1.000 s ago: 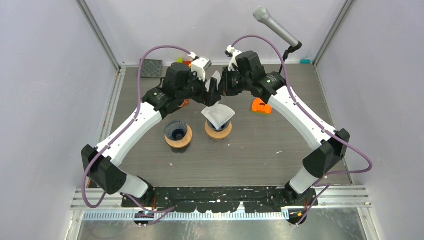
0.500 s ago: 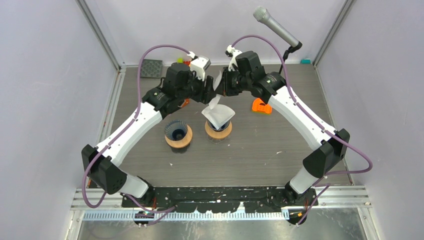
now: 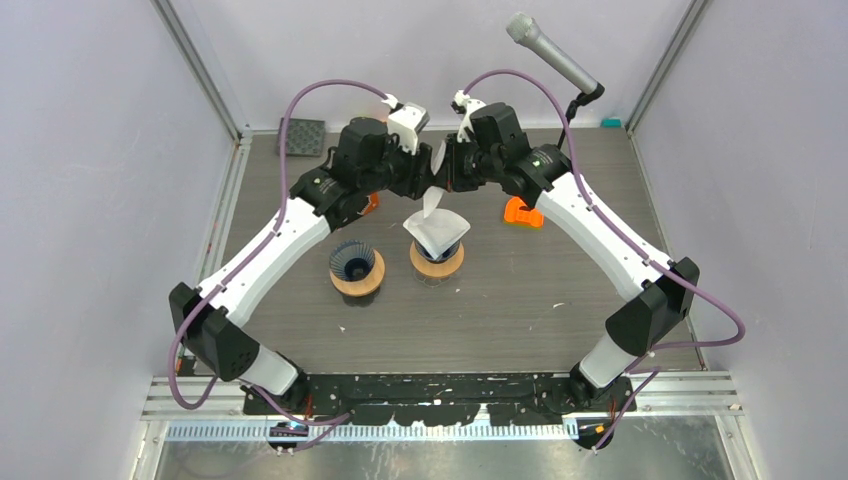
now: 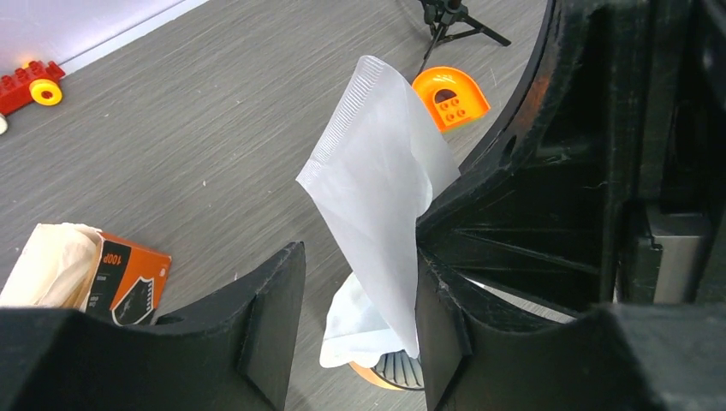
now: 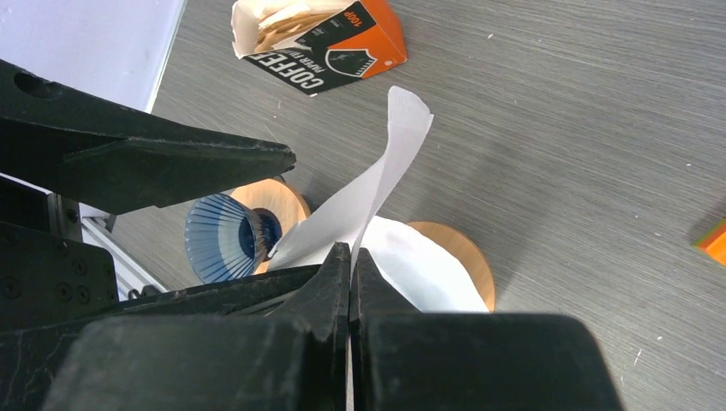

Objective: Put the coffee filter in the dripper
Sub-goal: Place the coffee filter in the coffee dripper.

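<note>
The white-shelled, black-jointed left arm (image 3: 262, 262) and right arm (image 3: 600, 232) are trailing looping purple cables (image 3: 320, 88) in the frame's upper middle.

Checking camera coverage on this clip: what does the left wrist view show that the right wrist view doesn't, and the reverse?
Only the left wrist view: a red toy and the tripod feet.
Only the right wrist view: the blue dripper, empty.
Both: the held filter, pinched in the right gripper, the filter box, and the other dripper, already lined, which is only a sliver in the left wrist view.
</note>
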`<act>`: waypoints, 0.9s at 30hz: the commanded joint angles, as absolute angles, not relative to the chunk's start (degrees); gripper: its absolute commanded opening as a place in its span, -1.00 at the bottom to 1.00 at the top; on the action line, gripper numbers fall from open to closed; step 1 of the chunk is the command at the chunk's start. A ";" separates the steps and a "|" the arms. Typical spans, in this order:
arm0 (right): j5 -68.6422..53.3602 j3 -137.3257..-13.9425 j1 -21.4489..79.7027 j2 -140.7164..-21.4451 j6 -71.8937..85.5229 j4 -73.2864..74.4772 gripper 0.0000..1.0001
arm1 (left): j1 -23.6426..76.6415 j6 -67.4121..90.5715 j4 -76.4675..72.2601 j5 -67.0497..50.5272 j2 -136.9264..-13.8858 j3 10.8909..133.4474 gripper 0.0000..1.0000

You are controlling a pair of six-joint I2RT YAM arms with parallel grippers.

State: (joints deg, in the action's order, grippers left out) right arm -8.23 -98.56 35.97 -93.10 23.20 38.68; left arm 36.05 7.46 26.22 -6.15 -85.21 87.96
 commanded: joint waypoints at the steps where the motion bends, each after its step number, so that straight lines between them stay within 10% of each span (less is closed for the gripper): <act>1: -7.58 -99.18 36.43 -91.70 22.95 36.83 -0.99 | 36.82 6.03 25.96 -4.66 -86.43 90.82 0.01; 12: -7.05 -98.37 36.47 -91.00 22.32 36.47 -0.99 | 37.03 5.27 25.93 -5.41 -88.31 91.67 -0.32; 20: -3.25 -98.03 36.52 -91.31 21.40 36.71 -0.97 | 37.03 5.90 25.70 -6.61 -88.63 92.28 -1.00; 27: 0.75 -97.39 37.06 -91.58 20.77 36.74 -0.87 | 37.06 5.63 26.14 -2.57 -87.91 92.21 -1.00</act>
State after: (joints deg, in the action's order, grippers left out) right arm -2.96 -97.71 36.40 -93.10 22.00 38.68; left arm 36.80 5.72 26.89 -5.13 -88.75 89.73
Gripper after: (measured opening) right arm 0.061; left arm 0.009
